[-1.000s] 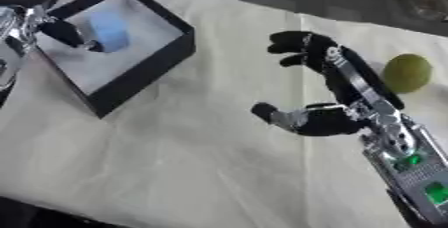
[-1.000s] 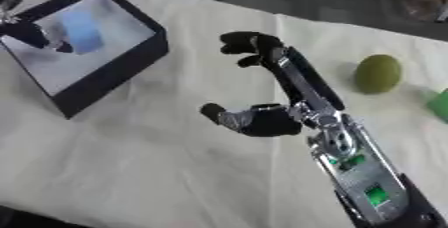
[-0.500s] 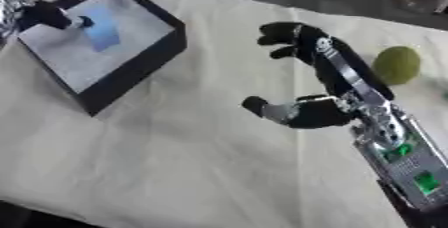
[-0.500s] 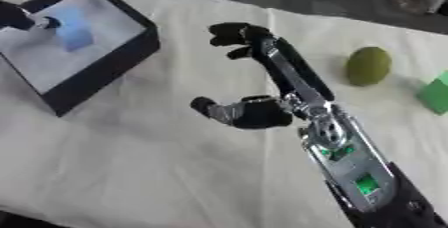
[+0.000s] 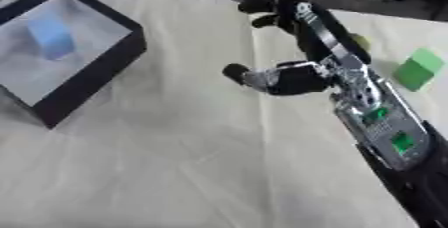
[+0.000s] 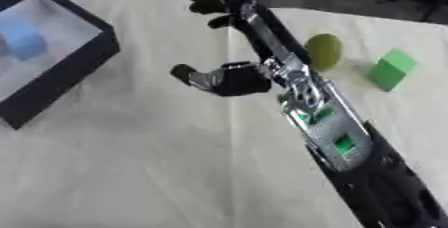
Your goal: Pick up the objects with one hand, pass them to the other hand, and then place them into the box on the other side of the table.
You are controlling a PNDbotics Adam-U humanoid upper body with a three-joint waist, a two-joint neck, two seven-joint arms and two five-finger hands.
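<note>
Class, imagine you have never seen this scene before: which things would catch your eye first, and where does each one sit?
The right robot hand stands out first, stretched open over the middle of the pale table and holding nothing. At the left sits a black box with a light blue block inside it. To the right lie a yellow-green round fruit and a green cube, side by side on the cloth.

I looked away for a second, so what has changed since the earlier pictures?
The left hand, which was over the box, has let go of the blue block and gone from view. The block lies in the box. The right hand stays open and empty; the green fruit is untouched.
</note>
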